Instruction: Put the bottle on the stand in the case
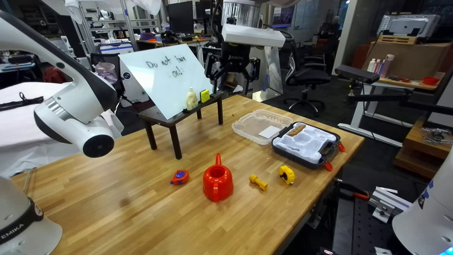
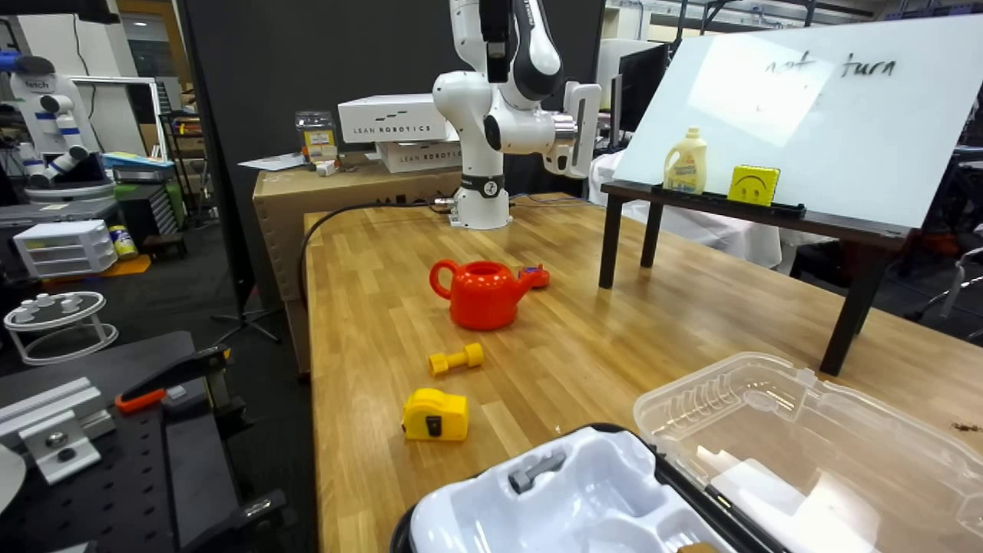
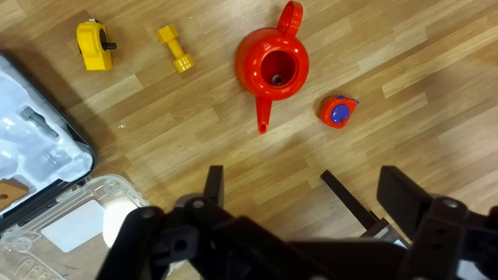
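Observation:
The cream bottle stands upright on the dark stand, against a whiteboard; both exterior views show the bottle and the stand. The black case lies open on the table, with a moulded white insert and a clear lid folded back; it also shows in the wrist view. My gripper is open and empty, high above the table. In the wrist view the fingers are wide apart with table and a stand leg behind them. The bottle is out of the wrist view.
A yellow sponge sits beside the bottle, before the leaning whiteboard. A red teapot, a red tape measure, a yellow bolt and a yellow tape measure lie on the table. Another arm stands at the table's end.

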Available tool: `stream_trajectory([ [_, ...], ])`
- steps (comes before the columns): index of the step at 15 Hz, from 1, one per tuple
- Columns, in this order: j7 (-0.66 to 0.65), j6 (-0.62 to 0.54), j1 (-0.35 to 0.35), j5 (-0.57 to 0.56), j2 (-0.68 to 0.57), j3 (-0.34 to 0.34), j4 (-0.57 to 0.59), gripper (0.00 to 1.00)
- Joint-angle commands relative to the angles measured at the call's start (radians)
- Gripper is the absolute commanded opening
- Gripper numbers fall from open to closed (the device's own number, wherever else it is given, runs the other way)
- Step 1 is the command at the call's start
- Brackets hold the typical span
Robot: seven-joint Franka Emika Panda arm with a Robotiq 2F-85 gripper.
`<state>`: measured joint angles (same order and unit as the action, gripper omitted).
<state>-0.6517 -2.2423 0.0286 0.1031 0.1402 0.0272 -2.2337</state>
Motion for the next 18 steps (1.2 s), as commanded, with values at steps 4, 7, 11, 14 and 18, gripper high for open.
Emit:
stream_trajectory([
  [4, -0.031, 0.002, -0.004, 0.003, -0.02, 0.008, 0.016, 1.0],
  [7, -0.134, -0.016, -0.002, -0.021, -0.08, 0.014, 0.057, 1.0],
  [11, -0.343, 0.011, -0.005, -0.024, -0.215, -0.01, 0.194, 1.0],
  [14, -0.475, 0.03, -0.011, -0.006, -0.312, -0.045, 0.31, 1.0],
  [18, -0.509, 0.009, -0.016, -0.006, -0.345, -0.071, 0.334, 1.0],
])
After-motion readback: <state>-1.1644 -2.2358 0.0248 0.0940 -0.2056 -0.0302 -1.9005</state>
